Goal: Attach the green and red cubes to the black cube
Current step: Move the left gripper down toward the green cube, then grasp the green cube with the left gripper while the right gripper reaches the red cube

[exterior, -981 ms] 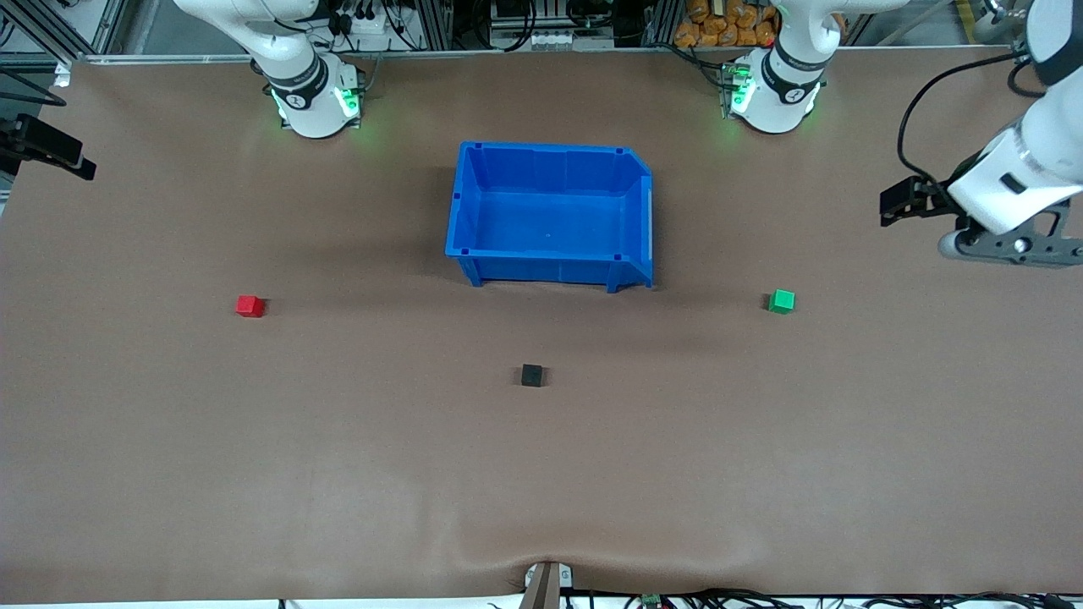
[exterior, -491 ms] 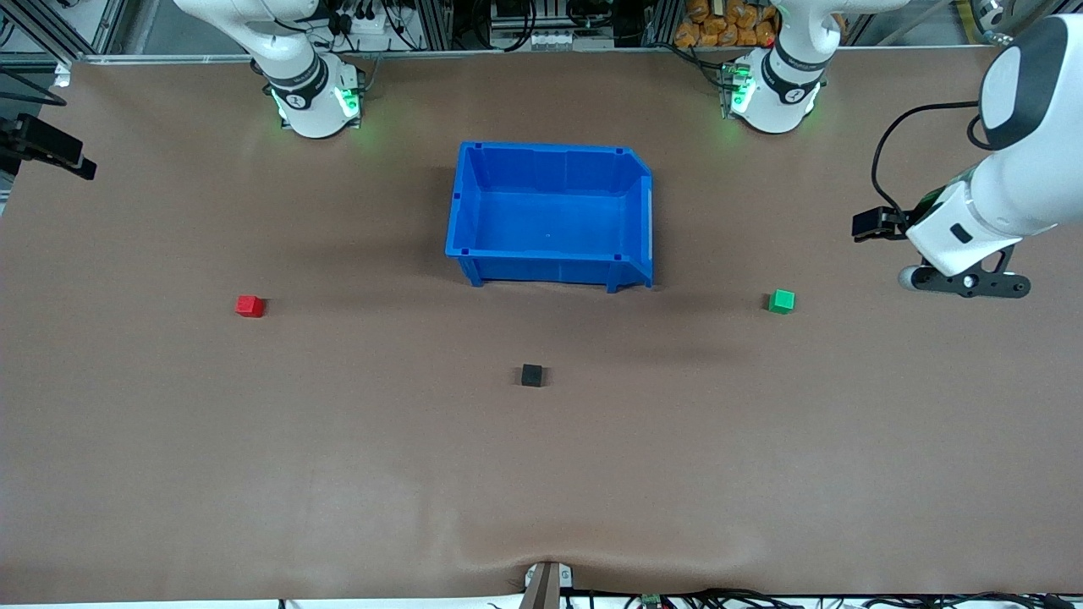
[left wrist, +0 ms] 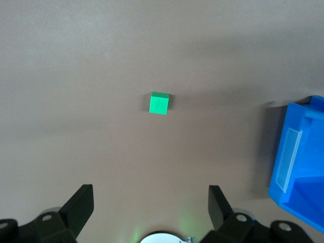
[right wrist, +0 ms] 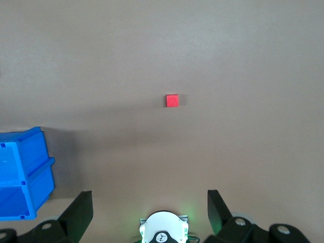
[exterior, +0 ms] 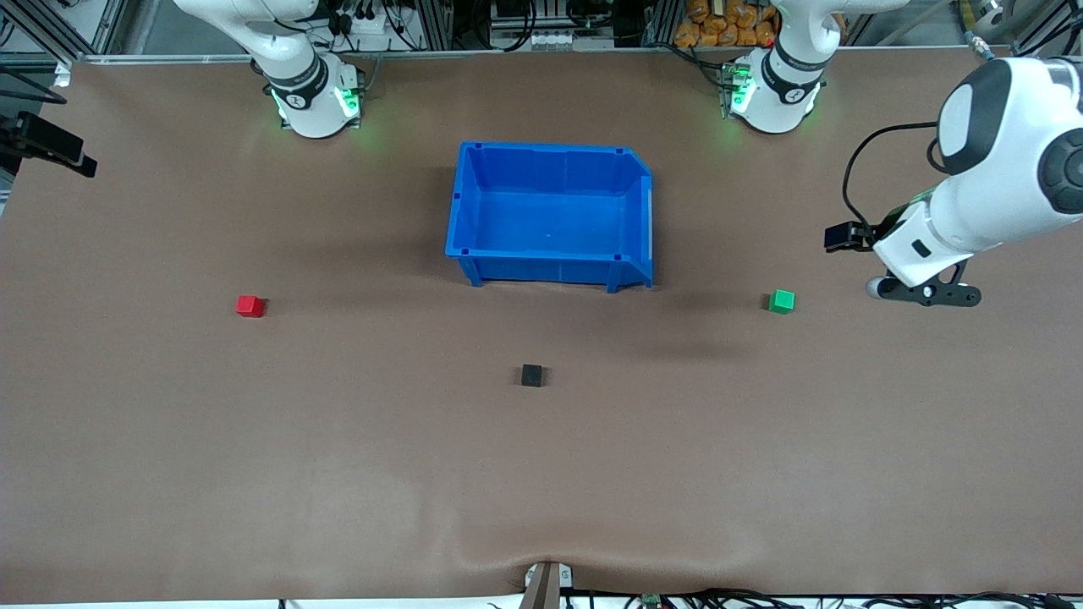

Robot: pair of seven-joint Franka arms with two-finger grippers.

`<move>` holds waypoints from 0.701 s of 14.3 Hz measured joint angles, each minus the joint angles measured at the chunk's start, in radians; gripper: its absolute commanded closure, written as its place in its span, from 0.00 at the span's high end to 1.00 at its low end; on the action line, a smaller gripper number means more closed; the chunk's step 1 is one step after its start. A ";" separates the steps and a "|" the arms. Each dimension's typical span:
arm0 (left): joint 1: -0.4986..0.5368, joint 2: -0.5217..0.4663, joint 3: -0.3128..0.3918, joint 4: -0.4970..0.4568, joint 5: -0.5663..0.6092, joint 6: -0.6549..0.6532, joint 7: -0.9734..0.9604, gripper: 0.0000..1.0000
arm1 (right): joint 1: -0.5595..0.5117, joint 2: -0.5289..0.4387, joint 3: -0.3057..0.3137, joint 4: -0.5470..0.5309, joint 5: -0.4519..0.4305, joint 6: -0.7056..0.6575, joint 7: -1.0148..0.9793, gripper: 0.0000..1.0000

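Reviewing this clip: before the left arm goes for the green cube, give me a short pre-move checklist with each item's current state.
1. left gripper open: ok, fingers spread wide.
2. green cube in the left wrist view, unobstructed: ok.
3. Left gripper over the green cube: not ok, it is over bare table toward the left arm's end.
4. black cube free, nearer the front camera than the blue bin: ok.
5. red cube alone on the table: ok.
6. right gripper open, empty: ok.

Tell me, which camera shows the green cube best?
The left wrist view: the green cube sits mid-picture, unobstructed, ahead of the open left gripper. The front view shows it smaller; the right wrist view misses it.
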State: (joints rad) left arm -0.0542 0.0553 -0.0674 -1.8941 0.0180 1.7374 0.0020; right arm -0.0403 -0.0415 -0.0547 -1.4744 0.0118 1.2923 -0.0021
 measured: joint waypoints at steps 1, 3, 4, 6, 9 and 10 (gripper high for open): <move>0.000 -0.006 0.000 -0.016 0.000 0.018 0.000 1.00 | 0.000 0.000 0.000 0.002 0.000 -0.003 0.000 1.00; 0.000 -0.014 0.000 -0.051 0.000 0.063 0.000 1.00 | 0.000 0.000 0.000 0.007 0.000 -0.005 0.000 1.00; 0.001 -0.015 0.000 -0.073 0.000 0.092 0.000 1.00 | 0.000 0.002 0.000 0.017 0.000 -0.005 0.000 1.00; 0.001 -0.015 0.000 -0.128 0.000 0.167 0.000 1.00 | 0.000 0.013 0.003 0.061 0.000 -0.017 0.000 1.00; 0.001 -0.015 0.000 -0.205 0.000 0.265 0.000 1.00 | 0.000 0.056 0.024 0.136 0.001 -0.030 0.000 1.00; 0.002 -0.015 0.000 -0.221 0.000 0.286 0.000 1.00 | -0.004 0.071 0.025 0.145 0.001 -0.031 0.000 1.00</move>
State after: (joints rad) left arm -0.0527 0.0405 -0.0672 -2.1154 0.0179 2.0233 0.0019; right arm -0.0441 0.0296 -0.0301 -1.3299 0.0125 1.2614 -0.0018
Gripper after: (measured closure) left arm 0.000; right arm 0.000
